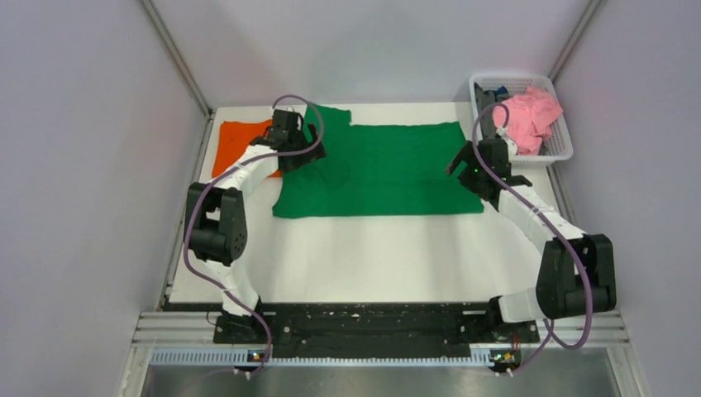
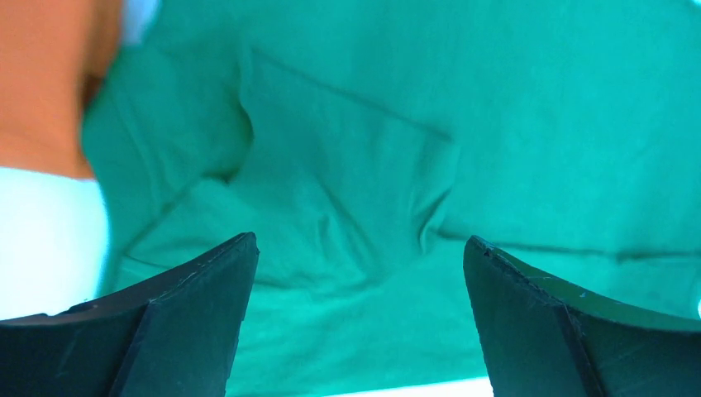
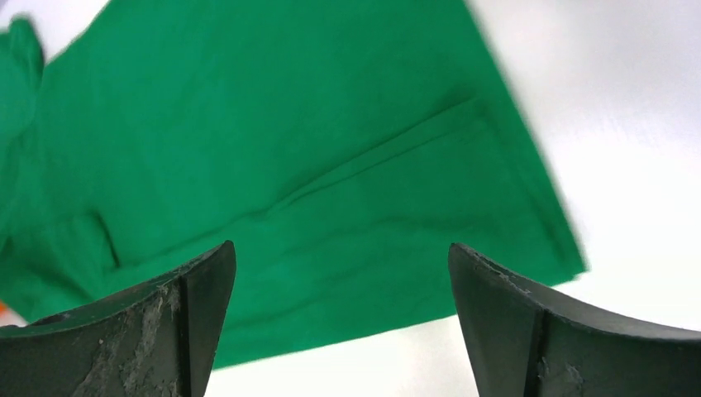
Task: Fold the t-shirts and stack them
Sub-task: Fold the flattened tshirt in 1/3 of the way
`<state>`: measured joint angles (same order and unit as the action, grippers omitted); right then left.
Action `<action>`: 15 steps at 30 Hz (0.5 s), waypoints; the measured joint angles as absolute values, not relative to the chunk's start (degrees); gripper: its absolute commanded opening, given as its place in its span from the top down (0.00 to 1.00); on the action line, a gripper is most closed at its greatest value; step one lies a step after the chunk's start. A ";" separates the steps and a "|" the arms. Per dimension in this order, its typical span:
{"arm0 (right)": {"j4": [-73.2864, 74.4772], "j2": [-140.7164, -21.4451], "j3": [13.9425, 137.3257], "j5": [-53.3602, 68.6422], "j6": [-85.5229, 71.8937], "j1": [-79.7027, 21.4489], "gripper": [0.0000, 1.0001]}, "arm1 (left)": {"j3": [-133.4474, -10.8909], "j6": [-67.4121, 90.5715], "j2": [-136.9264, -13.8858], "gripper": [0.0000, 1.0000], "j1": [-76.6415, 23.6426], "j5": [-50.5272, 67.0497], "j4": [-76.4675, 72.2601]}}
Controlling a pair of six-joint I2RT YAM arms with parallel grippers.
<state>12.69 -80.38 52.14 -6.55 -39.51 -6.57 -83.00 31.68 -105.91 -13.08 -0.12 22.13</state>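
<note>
Flat on the surface [image 1: 372, 248]: green shirt [image 1: 388, 169]. Just past its left end, orange shirt [image 1: 240, 142]. Above the green shirt's crumpled left end, left tool [image 2: 360, 248], spread wide, holding nothing. Above its right edge, right tool [image 3: 339, 248], spread wide too.

Green t-shirt [image 1: 388, 169]: matt cloth (creased)

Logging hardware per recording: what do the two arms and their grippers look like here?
The left arm and right arm both have white links with chunky black joint housings, and a mauve cable loops loosely along each. The left gripper and right gripper have broad, black, wedge-shaped fingers; the right one's fingers are scuffed with pale marks. No sleeves or readable markings show.
</note>
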 measured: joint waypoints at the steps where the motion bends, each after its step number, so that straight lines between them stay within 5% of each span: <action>1: 12.21 -80.23 51.66 -6.09 -39.27 -7.77 0.02 | -81.17 32.14 -105.54 0.01 -13.17 1.41 21.61; 15: 5.50 -100.09 57.54 -1.45 -33.17 -18.41 0.03 | -72.77 36.01 -109.97 0.01 -13.61 12.03 15.92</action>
<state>5.50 -100.09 57.54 -1.45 -33.17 -18.41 -72.77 36.01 -109.97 -13.61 12.03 15.92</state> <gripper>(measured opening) 0.971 0.986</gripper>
